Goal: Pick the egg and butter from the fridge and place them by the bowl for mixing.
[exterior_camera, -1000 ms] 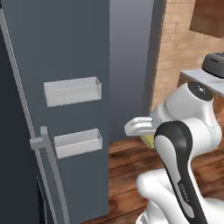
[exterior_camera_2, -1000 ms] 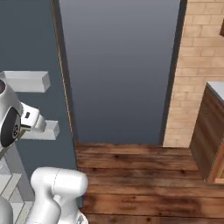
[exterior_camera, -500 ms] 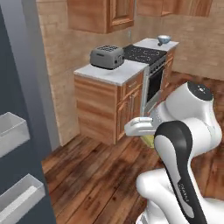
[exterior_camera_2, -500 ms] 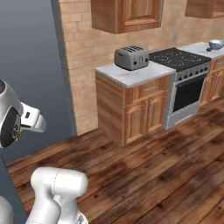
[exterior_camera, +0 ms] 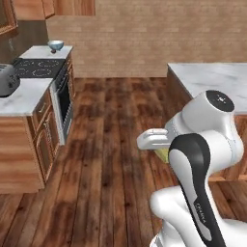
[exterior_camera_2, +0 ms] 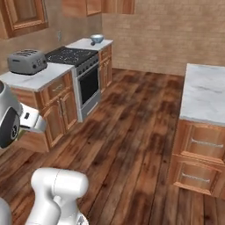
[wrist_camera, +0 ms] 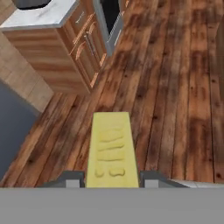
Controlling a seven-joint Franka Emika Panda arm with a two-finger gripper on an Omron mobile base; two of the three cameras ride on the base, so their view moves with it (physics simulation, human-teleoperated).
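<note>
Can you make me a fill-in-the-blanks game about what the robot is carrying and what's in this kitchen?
1. The gripper is shut on the pale ____ butter.
2. The grey toaster sits on the white ____.
3. The bowl stands beyond the black ____.
4. The floor is made of ____.

Missing words: yellow; counter; stove; wood

Big round white arm [exterior_camera: 207, 144] with smooth shiny shells, a wide black band curving down one side with tiny grey letters, and two small grey finger tips [wrist_camera: 70, 178].
</note>
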